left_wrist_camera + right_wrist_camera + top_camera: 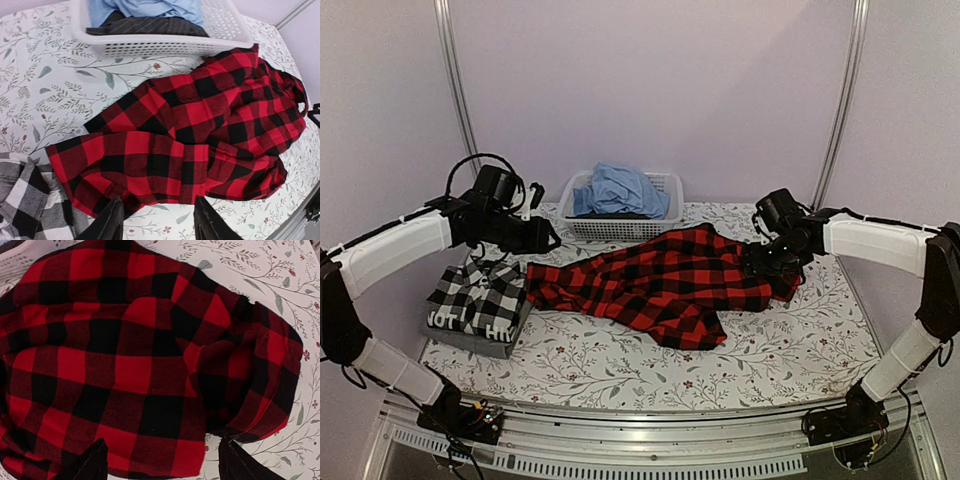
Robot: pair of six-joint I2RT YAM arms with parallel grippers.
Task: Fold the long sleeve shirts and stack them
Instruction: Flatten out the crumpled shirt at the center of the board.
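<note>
At the left of the flower-patterned table (620, 372), a folded black-and-white check shirt (475, 298) is stacked on a folded dark grey shirt (460, 330) with white letters. Just to their right, the left gripper (157, 212) is held high over the sleeve end of the red-and-black flannel shirt (665, 285). Its fingers are spread apart and nothing is gripped between them. Behind the flannel, at the far edge, a white basket (665, 225) is seen with a blue cloth (620, 190) heaped inside. The flannel is spread crumpled and unfolded across the middle of the table, from the folded stack to the right arm. Over its bunched right end the right gripper (162, 450) is poised, its fingers parted wide, with no cloth pinched.
</note>
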